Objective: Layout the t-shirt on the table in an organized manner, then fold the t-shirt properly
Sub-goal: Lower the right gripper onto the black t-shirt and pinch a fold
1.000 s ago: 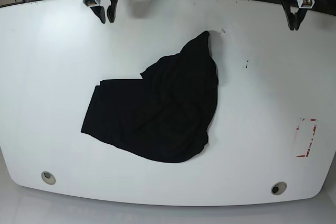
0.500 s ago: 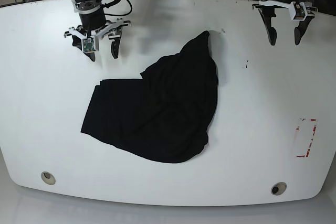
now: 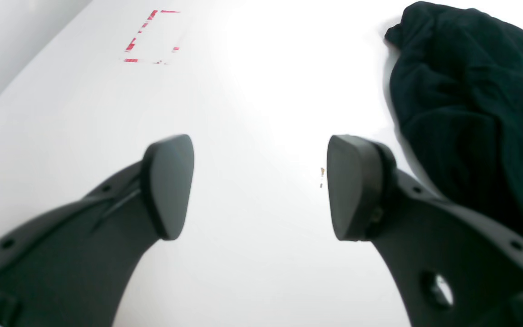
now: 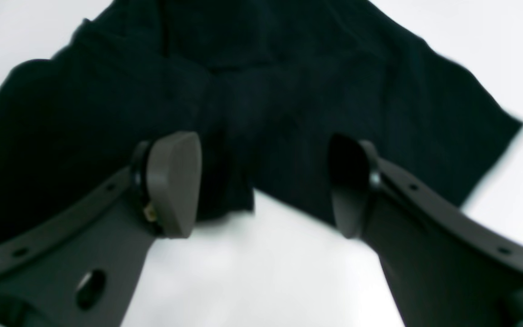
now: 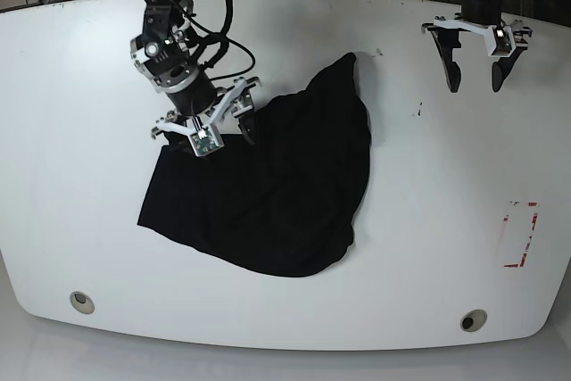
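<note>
The black t-shirt (image 5: pixel 277 185) lies crumpled in the middle of the white table (image 5: pixel 71 176), with one corner pointing toward the back. My right gripper (image 5: pixel 219 138) is open and empty. It hovers over the shirt's back-left edge. In the right wrist view the right gripper (image 4: pixel 261 184) has its fingers apart over the dark cloth (image 4: pixel 261 86). My left gripper (image 5: pixel 475 86) is open and empty above bare table at the back right. In the left wrist view the left gripper (image 3: pixel 259 186) is well apart from the shirt (image 3: pixel 466 113).
Red tape marks (image 5: pixel 520 234) sit near the right edge and also show in the left wrist view (image 3: pixel 150 36). Two round grommet holes (image 5: pixel 81 302) (image 5: pixel 473 319) lie near the front edge. A small dark speck (image 5: pixel 417 111) lies right of the shirt.
My right arm has swung forward from the back-left edge to the shirt's back-left edge. My left arm has come slightly forward and its fingers have spread.
</note>
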You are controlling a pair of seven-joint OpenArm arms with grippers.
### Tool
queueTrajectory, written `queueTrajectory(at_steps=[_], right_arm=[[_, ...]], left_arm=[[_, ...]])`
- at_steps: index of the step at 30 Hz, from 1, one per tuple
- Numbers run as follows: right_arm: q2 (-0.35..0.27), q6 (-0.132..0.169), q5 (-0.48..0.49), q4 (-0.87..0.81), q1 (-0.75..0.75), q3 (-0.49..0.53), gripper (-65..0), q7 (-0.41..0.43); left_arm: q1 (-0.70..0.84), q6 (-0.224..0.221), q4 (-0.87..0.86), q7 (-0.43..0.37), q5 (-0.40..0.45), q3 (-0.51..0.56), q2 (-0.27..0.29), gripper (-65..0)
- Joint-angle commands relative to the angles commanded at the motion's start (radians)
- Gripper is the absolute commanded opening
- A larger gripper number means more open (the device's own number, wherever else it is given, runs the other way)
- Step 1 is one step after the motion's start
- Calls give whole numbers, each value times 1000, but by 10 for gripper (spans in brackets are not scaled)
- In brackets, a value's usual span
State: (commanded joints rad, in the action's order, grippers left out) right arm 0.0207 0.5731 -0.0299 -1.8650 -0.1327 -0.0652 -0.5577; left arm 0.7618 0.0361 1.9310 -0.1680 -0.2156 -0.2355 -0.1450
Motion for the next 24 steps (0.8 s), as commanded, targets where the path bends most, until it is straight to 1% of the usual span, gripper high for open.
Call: queueTrajectory(at_steps=[1, 3, 7, 13, 22, 24], right_arm=[[0, 12, 0, 21, 18, 17, -227, -5], [0, 26, 2, 54, 46, 43, -227, -9], [3, 44, 2, 121, 84, 91, -227, -8], [6, 43, 2, 210, 146, 144, -231, -6], [9, 38, 2, 338, 227, 140, -233, 2], [8, 38, 2, 353, 236, 140, -233, 15]], left_arm=[[0, 0, 0, 6, 0, -2, 0, -219], [-2, 0, 0, 12, 0, -2, 0, -219], [-18, 0, -2, 12, 2, -2, 0, -221], [-18, 0, -2, 14, 2, -2, 0, -221], [-15, 0, -2, 14, 2, 0, -3, -221], [-15, 0, -3, 14, 2, 0, -5, -221]])
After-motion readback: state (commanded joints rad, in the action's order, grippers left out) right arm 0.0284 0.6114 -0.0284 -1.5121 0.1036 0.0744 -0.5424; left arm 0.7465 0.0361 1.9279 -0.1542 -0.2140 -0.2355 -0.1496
